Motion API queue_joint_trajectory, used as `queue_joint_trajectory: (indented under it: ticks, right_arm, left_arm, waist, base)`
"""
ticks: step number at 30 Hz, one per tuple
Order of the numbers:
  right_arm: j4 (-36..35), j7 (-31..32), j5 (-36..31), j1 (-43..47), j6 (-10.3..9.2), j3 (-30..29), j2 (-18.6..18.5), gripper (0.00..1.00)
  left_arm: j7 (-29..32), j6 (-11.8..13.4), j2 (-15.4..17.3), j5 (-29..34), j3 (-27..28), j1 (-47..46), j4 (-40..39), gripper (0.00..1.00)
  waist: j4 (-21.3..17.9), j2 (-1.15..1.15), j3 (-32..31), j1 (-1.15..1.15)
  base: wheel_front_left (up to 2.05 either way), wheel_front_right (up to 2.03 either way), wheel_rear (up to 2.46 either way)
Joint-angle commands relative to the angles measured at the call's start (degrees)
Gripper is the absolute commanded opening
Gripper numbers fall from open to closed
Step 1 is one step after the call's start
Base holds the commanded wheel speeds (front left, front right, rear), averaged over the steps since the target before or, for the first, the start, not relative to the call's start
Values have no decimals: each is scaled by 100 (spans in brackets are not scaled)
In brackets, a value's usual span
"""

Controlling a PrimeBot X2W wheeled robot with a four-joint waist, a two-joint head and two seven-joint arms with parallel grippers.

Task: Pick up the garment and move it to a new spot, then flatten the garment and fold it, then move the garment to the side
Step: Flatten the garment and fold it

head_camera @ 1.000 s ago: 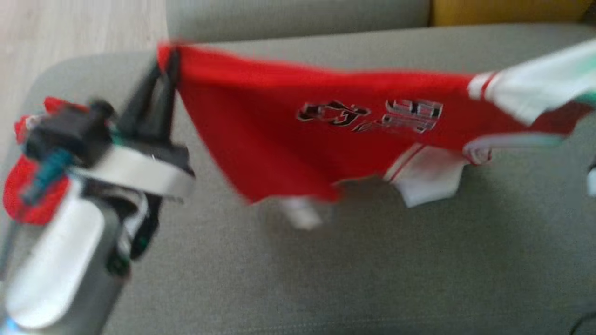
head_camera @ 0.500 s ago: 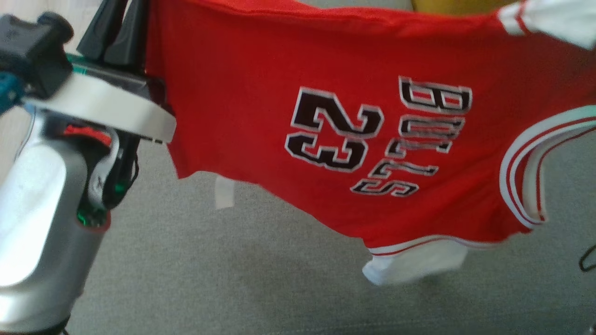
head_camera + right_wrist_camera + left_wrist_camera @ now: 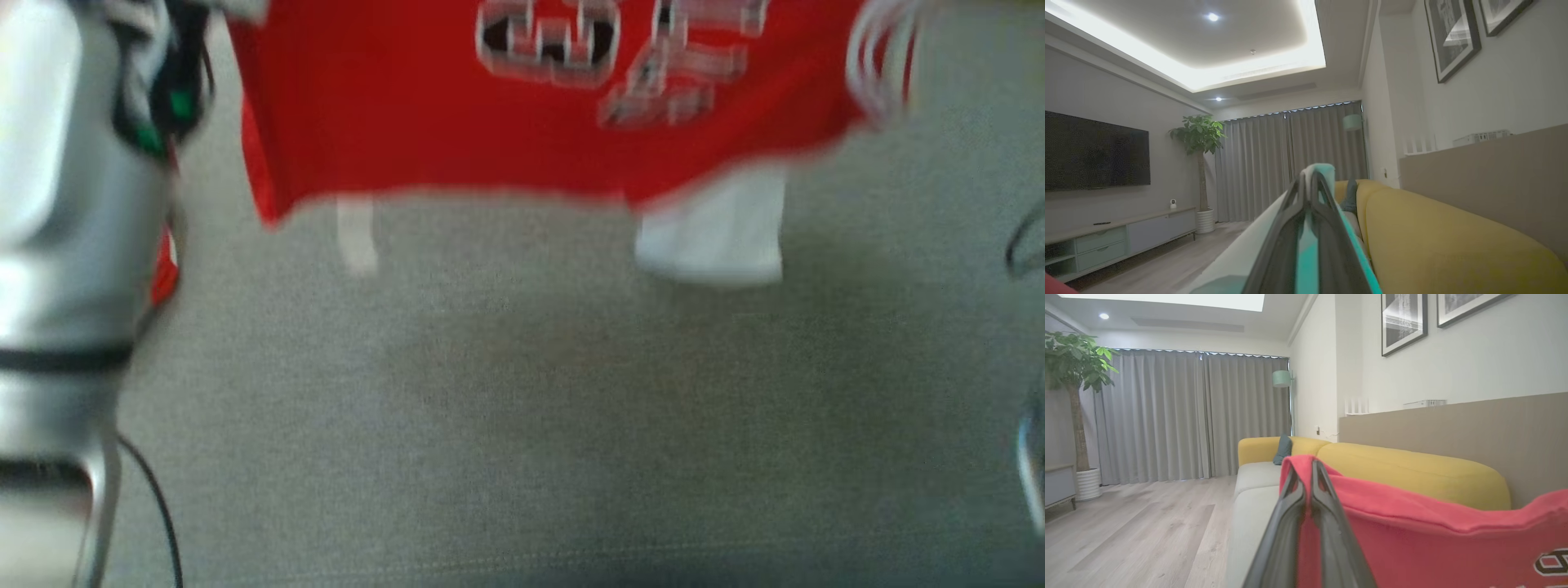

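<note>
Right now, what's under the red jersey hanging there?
Under the jersey lies the grey sofa seat, partly in shadow. A white flap of fabric dangles below its hem. The part of the seat behind the hanging cloth is covered.

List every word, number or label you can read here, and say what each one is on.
Nothing reads clearly.
Black-and-white print on the red jersey, head view: blurred and cut off at the top; unreadable.
Outlined character on the red jersey, left wrist view: cut off at the edge; unreadable.
Framed pictures on the wall: no lettering visible.
</note>
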Motion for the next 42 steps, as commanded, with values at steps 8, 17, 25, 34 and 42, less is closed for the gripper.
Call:
queue_joint_trajectory:
  ticks: [8, 17, 25, 34, 42]
  right_arm:
    - [1985, -1210, 89, -2169, -5, 904, 235, 0]
    - [3503, -1718, 568, -2330, -5, 1825, 468, 0]
    - [3754, -2039, 1153, -1570, -5, 2137, 372, 0]
    - [2703, -2166, 1527, 244, -5, 2094, 110, 0]
    - [515, -2005, 1192, 2950, -5, 1201, -69, 0]
  left_arm:
    - [-789, -299, -130, 65, 365, -1928, 2037, 0]
    - [-835, -582, -354, -216, 493, -1805, 3695, 0]
    - [-926, -724, -675, -266, 546, -1334, 4282, 0]
    - [-931, -717, -726, -16, 940, 2, 3244, 0]
    - [-932, -584, -604, 336, 1280, 1927, 1705, 0]
  waist:
    - [42, 0, 1021, 0]
    - [43, 0, 1886, 0]
    - [144, 0, 2182, 0]
    - [153, 0, 1866, 0]
    - [83, 0, 1040, 0]
  base:
    - [0, 0, 0]
    - [0, 0, 0]
    - [0, 0, 0]
    - [0, 0, 0]
    - [0, 0, 0]
